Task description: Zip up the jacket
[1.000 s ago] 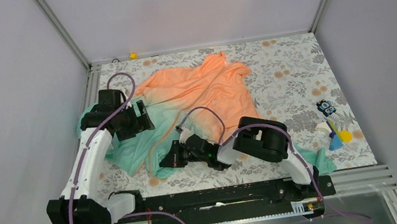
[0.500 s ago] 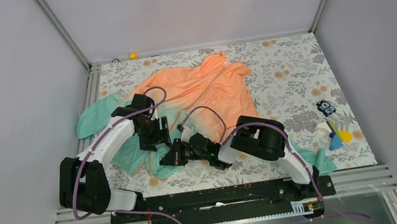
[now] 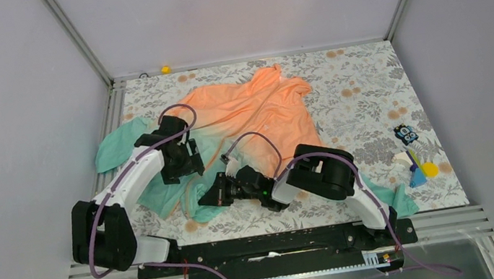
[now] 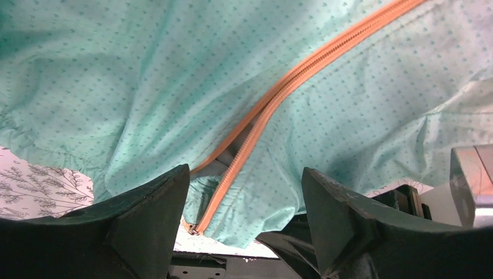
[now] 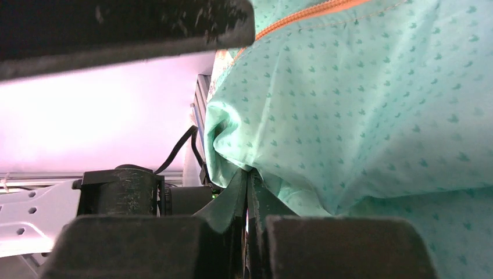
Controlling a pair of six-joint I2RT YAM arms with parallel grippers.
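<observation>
The jacket lies spread on the floral table, orange collar at the far side, teal hem toward you. Your right gripper is clenched on a fold of the teal hem, jaws pressed together with cloth between them. Treat that as your anchor and pull it taut, away from the collar. Your left gripper hangs released over the teal panel, fingers spread to either side of the orange zipper, touching nothing. In the left wrist view the two tooth rows run together higher up and part lower down. A small metal piece sits at the low end; it looks like the slider, though it is too small to be sure. Square the fingers across the zipper, come down right at that piece, and pinch only the pull, not the thin cloth beside it. Then draw along the teeth toward the collar, slow and low, so the fabric does not bunch ahead or slip from the right pinch
</observation>
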